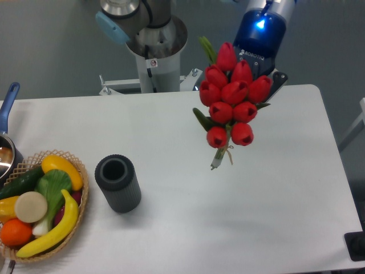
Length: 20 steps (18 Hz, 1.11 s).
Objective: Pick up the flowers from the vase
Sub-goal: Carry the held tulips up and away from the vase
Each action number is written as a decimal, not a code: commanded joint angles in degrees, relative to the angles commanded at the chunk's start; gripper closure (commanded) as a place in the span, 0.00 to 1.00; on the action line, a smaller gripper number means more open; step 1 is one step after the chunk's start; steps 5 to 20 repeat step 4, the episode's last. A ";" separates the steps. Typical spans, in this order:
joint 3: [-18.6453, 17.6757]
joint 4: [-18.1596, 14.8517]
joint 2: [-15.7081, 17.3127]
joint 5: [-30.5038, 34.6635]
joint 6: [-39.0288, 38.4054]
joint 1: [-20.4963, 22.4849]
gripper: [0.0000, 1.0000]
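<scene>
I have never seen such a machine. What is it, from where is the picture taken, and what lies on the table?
It is a robot arm with a two-finger gripper. One fixed camera looks down on the white table from the front. The gripper, mostly hidden behind the buds, holds a bunch of red flowers in the air, stems hanging free. On the table stands the empty dark vase. At the left is a basket of fruit and vegetables, and a blue-handled pot at the edge.

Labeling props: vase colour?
Dark grey, ribbed sides, hollow top; the vase shows clearly in the fixed camera view.
</scene>
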 joint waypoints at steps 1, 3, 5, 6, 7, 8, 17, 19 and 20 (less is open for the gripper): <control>0.09 0.00 -0.53 0.00 0.00 0.36 0.57; -0.09 0.00 -0.97 0.00 1.31 1.15 0.57; 0.00 0.00 -1.06 0.00 1.32 1.24 0.57; 0.00 0.00 -1.06 0.00 1.32 1.24 0.57; 0.00 0.00 -1.06 0.00 1.32 1.24 0.57; 0.00 0.00 -1.06 0.00 1.32 1.24 0.57; 0.00 0.00 -1.06 0.00 1.32 1.24 0.57; 0.00 0.00 -1.06 0.00 1.32 1.24 0.57; 0.00 0.00 -1.06 0.00 1.32 1.24 0.57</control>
